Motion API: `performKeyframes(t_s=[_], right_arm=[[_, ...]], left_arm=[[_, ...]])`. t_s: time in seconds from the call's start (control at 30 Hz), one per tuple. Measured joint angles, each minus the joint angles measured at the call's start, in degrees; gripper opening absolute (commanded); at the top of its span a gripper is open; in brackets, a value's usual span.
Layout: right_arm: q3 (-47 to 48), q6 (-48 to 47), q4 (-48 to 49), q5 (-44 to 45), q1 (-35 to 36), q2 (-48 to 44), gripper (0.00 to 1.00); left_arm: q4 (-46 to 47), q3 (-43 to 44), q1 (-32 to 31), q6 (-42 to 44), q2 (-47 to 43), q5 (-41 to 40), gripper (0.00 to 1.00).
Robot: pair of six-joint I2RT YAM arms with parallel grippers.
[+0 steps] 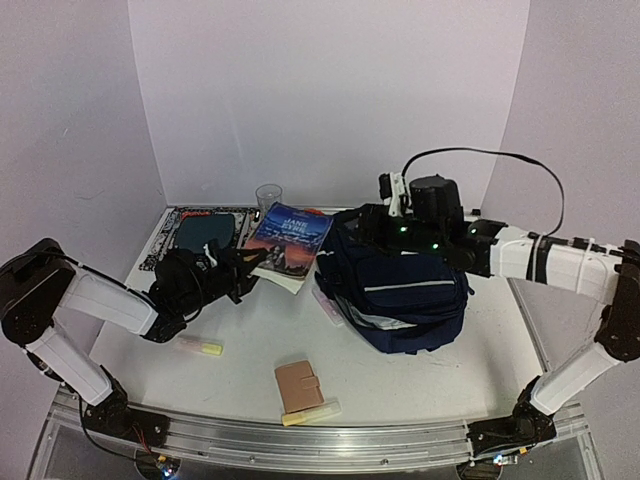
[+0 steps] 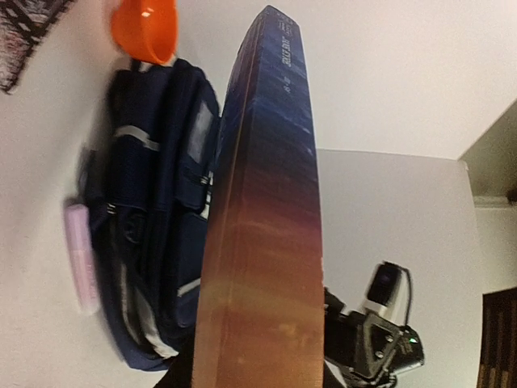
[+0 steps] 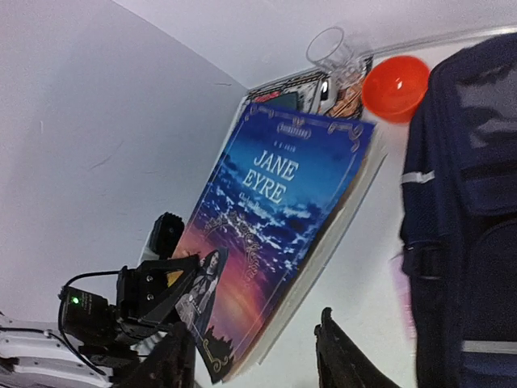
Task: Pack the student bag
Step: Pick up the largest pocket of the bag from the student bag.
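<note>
Left claw (image 1: pixel 240 268) is clamping the book (image 1: pixel 292 238), the bag (image 1: pixel 410 300) lying just rightward; right claw (image 1: pixel 358 228), spread apart, is hovering over it.

— Where is the student bag (image 1: pixel 405 290)?
— On the table (image 1: pixel 250 340); I'll place everything else from it.
— What lies to its left?
— The Jane Eyre book (image 1: pixel 291 240), just beside the bag, toward the back. A bowl (image 3: pixel 394 87) sits between book and bag at the rear. Farther left, behind the book, stands a cup (image 1: pixel 268 195), with a placemat (image 1: pixel 170 225) left of that.
— And nearer than the bag?
— A wallet (image 1: pixel 299 385), forward-left and well apart. There are 3 markers: 1 (image 1: pixel 311 412) just in front of the wallet, 1 (image 1: pixel 203 347) far to the bag's left, 1 right by the bag's left side.
</note>
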Motion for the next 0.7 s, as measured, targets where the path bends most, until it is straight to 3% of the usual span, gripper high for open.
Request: performKeyframes(t_s=[0.2, 0.4, 0.7], right_arm=[[9.08, -20.09, -22.39, 4.8, -1.05, -1.29, 0.74], [11.3, -36.92, -42.53, 12.1, -1.05, 0.34, 0.76], [9.6, -51.21, -54.03, 15.45, -0.49, 1.86, 0.75]], left_arm=[[-5.57, -3.18, 4.49, -0.09, -0.18, 0.17, 0.0], [-11.25, -3.31, 7.39, 0.3, -2.32, 3.99, 0.0], [-15.25, -2.89, 11.12, 1.64, -3.1, 12.4, 0.0]])
